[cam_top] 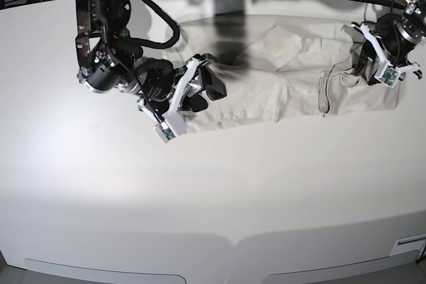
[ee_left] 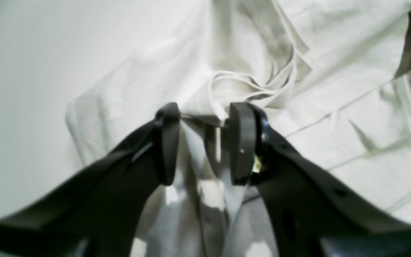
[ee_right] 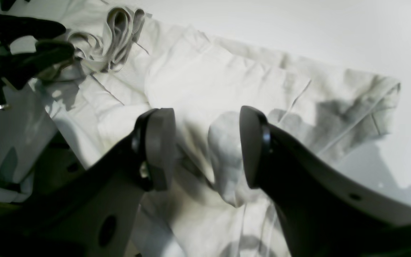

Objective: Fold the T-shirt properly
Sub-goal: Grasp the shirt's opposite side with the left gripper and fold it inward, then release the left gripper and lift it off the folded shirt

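Note:
The pale off-white T-shirt [cam_top: 266, 71] lies wrinkled and stretched sideways along the far side of the white table [cam_top: 200, 197]. My left gripper [ee_left: 205, 114] is above its right end [cam_top: 357, 66], jaws apart, with a bunched fold and a hem edge of the T-shirt [ee_left: 334, 71] between the fingers. At the shirt's left end, my right gripper [cam_top: 208, 83] stands open. Its jaws are empty, above the T-shirt [ee_right: 227, 71]. The left gripper [ee_right: 34, 46] also shows beside looped ribbed edging [ee_right: 118, 32].
Black cables [cam_top: 160, 18] run from the right arm's base along the table's back edge. The table's curved front edge [cam_top: 233, 241] is near the bottom of the base view, with a small white label [cam_top: 407, 247] at its right corner.

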